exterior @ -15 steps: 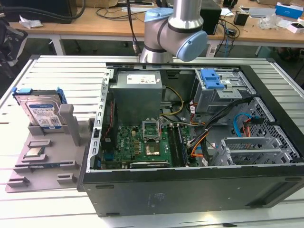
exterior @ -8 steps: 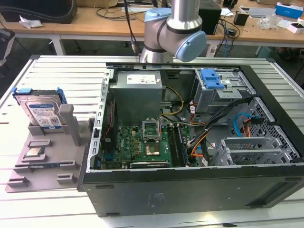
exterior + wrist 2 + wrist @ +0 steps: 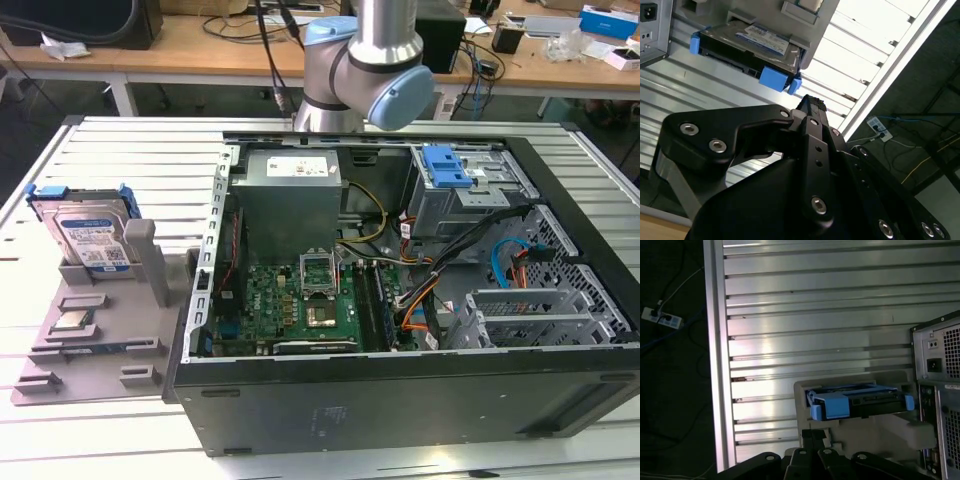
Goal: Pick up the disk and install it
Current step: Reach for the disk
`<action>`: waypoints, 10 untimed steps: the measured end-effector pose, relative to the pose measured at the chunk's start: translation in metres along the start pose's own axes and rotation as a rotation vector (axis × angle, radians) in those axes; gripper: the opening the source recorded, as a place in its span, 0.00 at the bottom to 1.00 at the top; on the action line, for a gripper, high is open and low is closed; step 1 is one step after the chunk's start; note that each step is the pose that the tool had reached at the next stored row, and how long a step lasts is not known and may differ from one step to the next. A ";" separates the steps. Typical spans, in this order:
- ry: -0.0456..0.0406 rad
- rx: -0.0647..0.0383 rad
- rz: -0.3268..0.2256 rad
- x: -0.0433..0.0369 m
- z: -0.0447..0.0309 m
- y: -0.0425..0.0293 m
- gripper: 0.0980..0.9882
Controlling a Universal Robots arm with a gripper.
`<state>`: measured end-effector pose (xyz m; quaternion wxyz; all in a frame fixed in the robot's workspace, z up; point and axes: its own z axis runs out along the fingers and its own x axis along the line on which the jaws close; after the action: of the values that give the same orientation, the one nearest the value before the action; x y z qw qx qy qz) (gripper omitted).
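Observation:
The disk point(image 3: 95, 235) is a silver hard drive with a white-and-blue label in a bright blue caddy. It stands on edge in a slot of the grey holder point(image 3: 100, 345) at the exterior view's left, beside the open computer case point(image 3: 400, 400). Both wrist views look at the disk point(image 3: 760, 40) point(image 3: 860, 402) from some distance. My black gripper point(image 3: 811, 102) point(image 3: 813, 436) is well apart from it, the fingers together and nothing between them. The arm point(image 3: 365, 70) rises behind the case at the back.
A small square silver chip point(image 3: 72, 320) lies in the grey holder below the disk. Inside the case are a motherboard point(image 3: 300, 300), a power supply point(image 3: 290, 195), cables and a drive cage with a blue latch point(image 3: 445, 165). The ribbed metal table point(image 3: 130, 160) surrounds everything.

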<state>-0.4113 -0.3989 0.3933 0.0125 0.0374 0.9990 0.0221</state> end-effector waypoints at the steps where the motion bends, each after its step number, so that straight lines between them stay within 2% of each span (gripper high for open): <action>1: 0.0000 0.000 0.000 0.0019 -0.0001 -0.0001 0.01; 10: -0.0001 0.000 0.000 0.0235 -0.0006 -0.0018 0.01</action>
<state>-0.4349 -0.3989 0.3933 0.0125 0.0374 0.9990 0.0221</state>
